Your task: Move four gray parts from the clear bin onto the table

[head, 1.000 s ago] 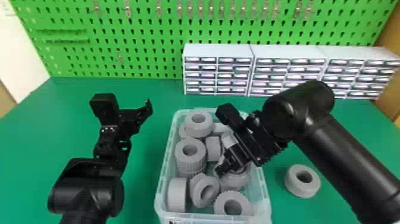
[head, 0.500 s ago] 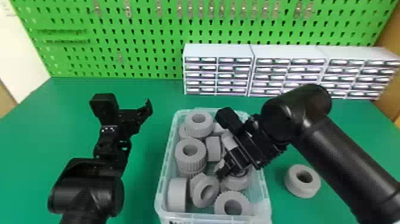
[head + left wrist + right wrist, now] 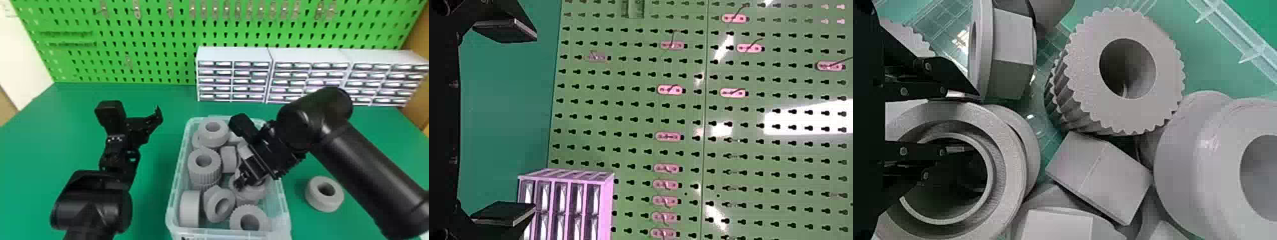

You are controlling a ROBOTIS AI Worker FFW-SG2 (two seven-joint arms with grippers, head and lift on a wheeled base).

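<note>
1. Lowered slightly since the earlier head views, the right gripper is kept low inside the clear bin; the parts around it are seen where they were.
2. One thick-walled gray ring is grasped by the right gripper: its wall is pinched between the two fingers, one set inside the hole and the other against the outer rim.
3. The held ring is seen among the other gray parts, toward the right side of the bin.
4. Near the gripped ring, a faceted gray part is placed just beside the outer finger, and a ribbed gray part is seen a little farther off, its hole exposed.
5. One loose gray ring is laid flat on the bench, to the right of the bin, apart from both grippers.
6. The left gripper is held empty over the bench, left of the bin, its fingers spread wide.
</note>
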